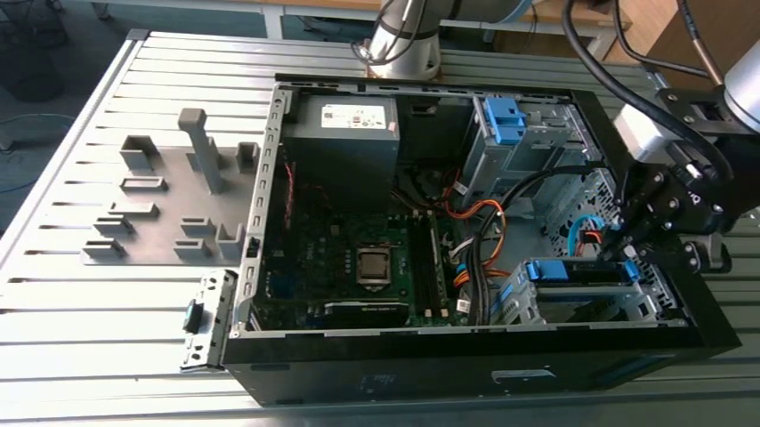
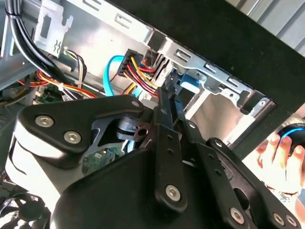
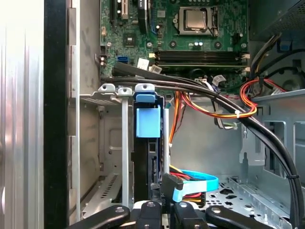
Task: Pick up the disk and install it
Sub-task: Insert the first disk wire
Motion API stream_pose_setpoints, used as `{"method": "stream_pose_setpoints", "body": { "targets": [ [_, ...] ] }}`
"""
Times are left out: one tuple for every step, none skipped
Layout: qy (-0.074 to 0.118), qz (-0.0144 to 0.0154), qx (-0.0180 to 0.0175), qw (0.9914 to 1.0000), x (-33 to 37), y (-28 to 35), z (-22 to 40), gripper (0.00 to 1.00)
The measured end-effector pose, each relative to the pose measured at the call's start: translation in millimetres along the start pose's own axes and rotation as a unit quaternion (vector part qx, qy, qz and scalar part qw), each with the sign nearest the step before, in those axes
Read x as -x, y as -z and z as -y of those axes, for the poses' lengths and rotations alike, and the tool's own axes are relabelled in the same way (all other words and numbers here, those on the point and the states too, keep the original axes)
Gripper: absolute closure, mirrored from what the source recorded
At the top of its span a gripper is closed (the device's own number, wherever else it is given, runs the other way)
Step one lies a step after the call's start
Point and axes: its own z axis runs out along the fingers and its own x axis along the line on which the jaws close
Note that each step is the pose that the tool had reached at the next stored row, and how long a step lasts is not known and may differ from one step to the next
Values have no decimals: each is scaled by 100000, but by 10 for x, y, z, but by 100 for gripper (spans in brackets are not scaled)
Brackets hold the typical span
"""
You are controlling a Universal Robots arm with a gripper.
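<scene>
The disk (image 1: 576, 271) sits in the lower drive cage (image 1: 647, 307) of the open computer case, at the exterior view's right. Its blue bracket (image 3: 147, 121) faces up between the cage's metal rails, and in the first wrist view I see the drive edge-on. My gripper (image 1: 629, 253) hangs at the cage's end. In the second wrist view its two fingers (image 2: 167, 124) lie close together with no gap, and the tips of the gripper (image 2: 170, 88) rest by the disk's blue tab (image 2: 188, 82) and the power plug (image 2: 152, 62). A light-blue data cable (image 3: 195, 183) curls beside the drive.
A grey power supply (image 1: 344, 133) and the motherboard (image 1: 356, 258) take up the case's left half. An upper cage with a blue clip (image 1: 505, 116) stands behind. Black and orange cables (image 3: 224, 102) cross above the cage. A grey fixture plate (image 1: 178, 196) lies on the slatted table. A hand (image 2: 279, 157) is near.
</scene>
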Motion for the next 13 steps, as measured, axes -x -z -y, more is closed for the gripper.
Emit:
{"method": "stream_pose_setpoints", "body": {
  "targets": [
    [-2,-7,0,100000,-14,1,0,84],
    [-6,-12,-1,100000,-30,2,0,84],
    [-1,-11,1,100000,-42,2,0,84],
    [-9,-10,1,100000,-50,2,-4,84],
    [-12,-3,0,100000,-51,1,-11,84],
    [-9,7,0,100000,-51,0,-20,84],
    [-6,-11,1,100000,-51,2,-30,84],
    [-8,-3,-1,100000,-52,1,-40,84],
    [-7,-1,-2,100000,-52,1,-47,84],
    [-5,15,0,100000,-52,1,-57,84],
    [-5,38,0,100000,-52,1,-66,84],
    [-8,65,0,100000,-53,0,-74,84],
    [-4,101,1,100000,-53,0,-81,84]
  ]
}}
